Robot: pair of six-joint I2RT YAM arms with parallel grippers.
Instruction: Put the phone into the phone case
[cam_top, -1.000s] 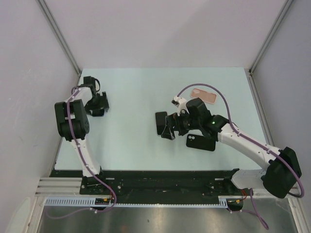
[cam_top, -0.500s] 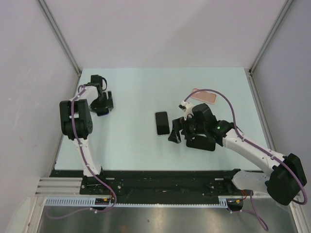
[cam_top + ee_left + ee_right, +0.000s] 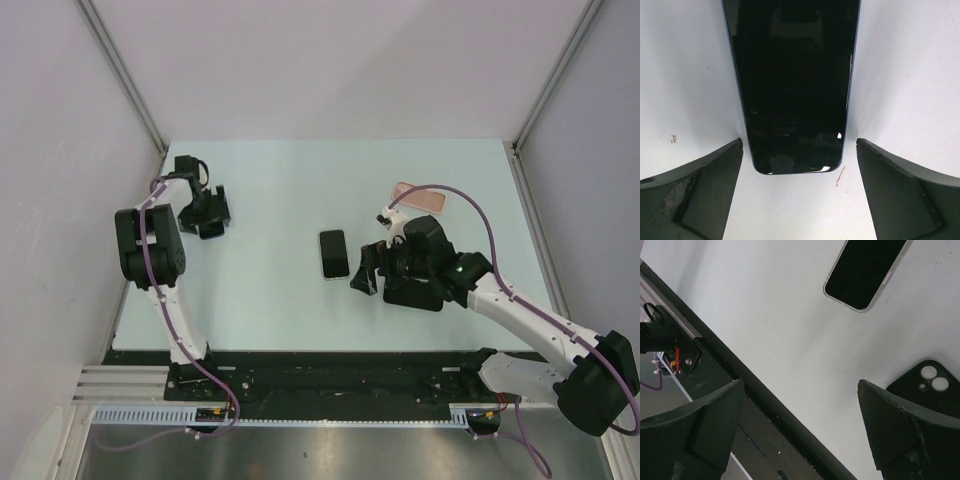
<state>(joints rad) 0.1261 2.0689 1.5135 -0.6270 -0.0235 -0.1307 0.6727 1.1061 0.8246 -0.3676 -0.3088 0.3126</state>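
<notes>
A black-screened phone with a dark blue rim (image 3: 795, 85) lies flat on the pale worktop (image 3: 900, 75), its near end between the left jaws, which stand wide apart and touch nothing. A silver-rimmed black phone (image 3: 865, 272) lies ahead of the right jaws, equally wide and empty. A black phone case with camera holes (image 3: 932, 385) sits just beside one jaw.
</notes>
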